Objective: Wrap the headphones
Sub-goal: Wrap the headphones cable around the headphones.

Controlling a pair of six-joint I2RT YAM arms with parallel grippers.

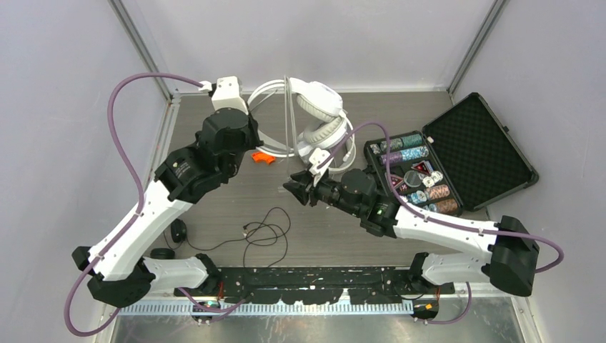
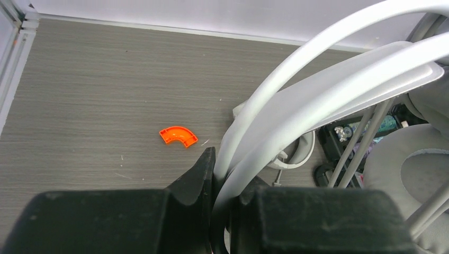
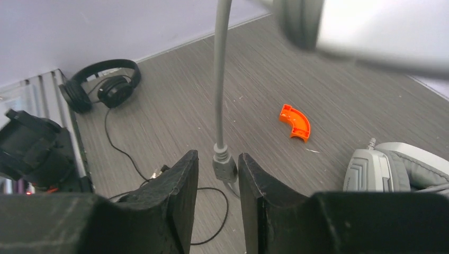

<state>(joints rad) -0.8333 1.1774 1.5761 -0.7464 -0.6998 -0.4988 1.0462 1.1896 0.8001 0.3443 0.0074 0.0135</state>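
Observation:
My left gripper is shut on the headband of a white pair of headphones and holds it up at the back of the table. The pair's thin grey cord hangs straight down. Its plug hangs between the fingers of my open right gripper, with a gap on each side. A grey-white padded cup lies on the table to the right. A small black pair of headphones lies near the left arm's base, its black cord looping over the table.
An orange curved plastic piece lies on the table below the left gripper. An open black foam-lined case holding chips stands at the right. Grey walls close in the back and both sides.

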